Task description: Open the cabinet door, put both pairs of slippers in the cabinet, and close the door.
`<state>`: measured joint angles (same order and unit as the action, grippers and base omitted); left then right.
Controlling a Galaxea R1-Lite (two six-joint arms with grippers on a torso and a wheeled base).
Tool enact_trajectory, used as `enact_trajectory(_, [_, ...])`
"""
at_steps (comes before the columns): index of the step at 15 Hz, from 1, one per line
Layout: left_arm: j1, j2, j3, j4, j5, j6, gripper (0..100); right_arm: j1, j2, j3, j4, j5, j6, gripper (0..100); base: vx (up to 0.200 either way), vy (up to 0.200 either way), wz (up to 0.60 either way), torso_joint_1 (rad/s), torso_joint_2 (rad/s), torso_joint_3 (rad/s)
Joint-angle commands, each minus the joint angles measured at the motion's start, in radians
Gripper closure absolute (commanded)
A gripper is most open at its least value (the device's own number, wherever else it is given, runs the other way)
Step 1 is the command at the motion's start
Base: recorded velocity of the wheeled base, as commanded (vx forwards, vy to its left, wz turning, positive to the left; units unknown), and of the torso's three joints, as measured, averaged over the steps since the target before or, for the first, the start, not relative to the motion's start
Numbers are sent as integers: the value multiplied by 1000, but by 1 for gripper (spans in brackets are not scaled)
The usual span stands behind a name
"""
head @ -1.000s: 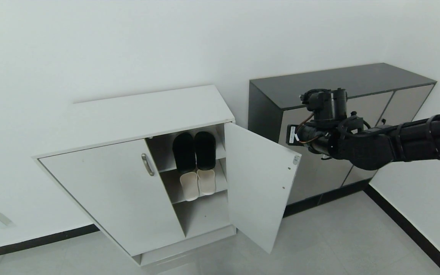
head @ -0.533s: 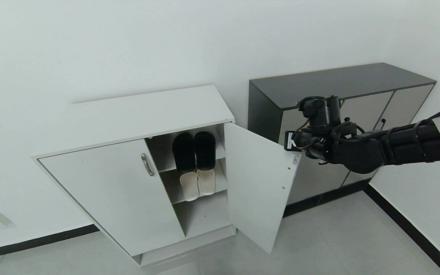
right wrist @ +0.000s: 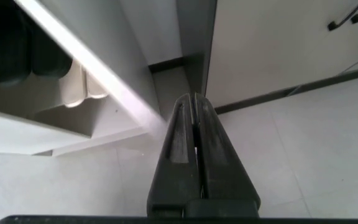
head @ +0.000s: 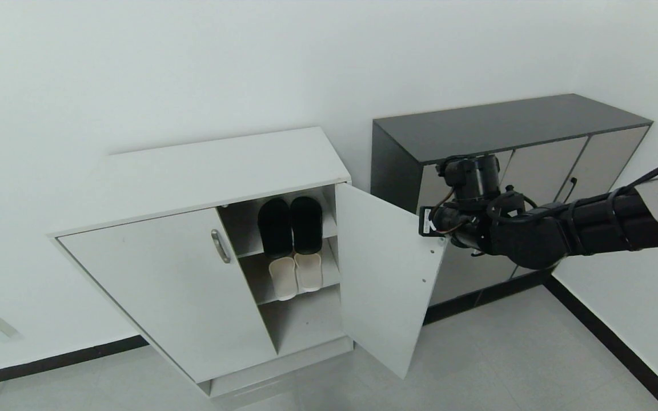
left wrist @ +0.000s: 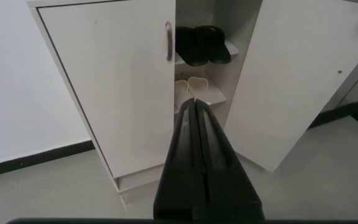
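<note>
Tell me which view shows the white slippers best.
Head view: both white slippers lie whole below the black pair. Left wrist view has them too, partly behind the left gripper. Right wrist view catches just part of them.

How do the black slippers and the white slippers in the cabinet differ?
Colour: the black slippers are dark, the white slippers pale cream.
Shelf: the black slippers lie on the upper shelf, the white slippers on the shelf just below.
Length: the black slippers look longer than the white slippers in the head view.
Shared: each pair lies side by side inside the white cabinet, in the bay exposed by its open door.
</note>
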<state>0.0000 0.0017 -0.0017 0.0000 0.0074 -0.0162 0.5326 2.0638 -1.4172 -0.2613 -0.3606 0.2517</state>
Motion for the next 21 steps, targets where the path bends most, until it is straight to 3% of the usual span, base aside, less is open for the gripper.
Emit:
enact_trajectory(1, [0, 1, 0, 0, 0, -1, 100, 17, -21, 23, -3, -1, 0, 100, 0, 0, 0, 0, 0, 0])
enact_trajectory(9, [0, 1, 0, 0, 0, -1, 100, 248, -157, 213, -38, -3, 44, 100, 0, 0, 0, 0, 0, 0])
enact_trajectory(11, [0, 1, 0, 0, 0, -1, 100, 280, -180, 265, -96, -8, -26, 100, 0, 0, 0, 0, 0, 0])
enact_trajectory(17, [0, 1, 0, 0, 0, -1, 100, 310, -228, 305, -121, -8, -75, 100, 0, 0, 0, 0, 0, 0])
enact_trajectory(21, [0, 1, 0, 0, 0, -1, 100, 314, -225, 330, -156, -8, -75, 100, 0, 0, 600, 0, 5, 2])
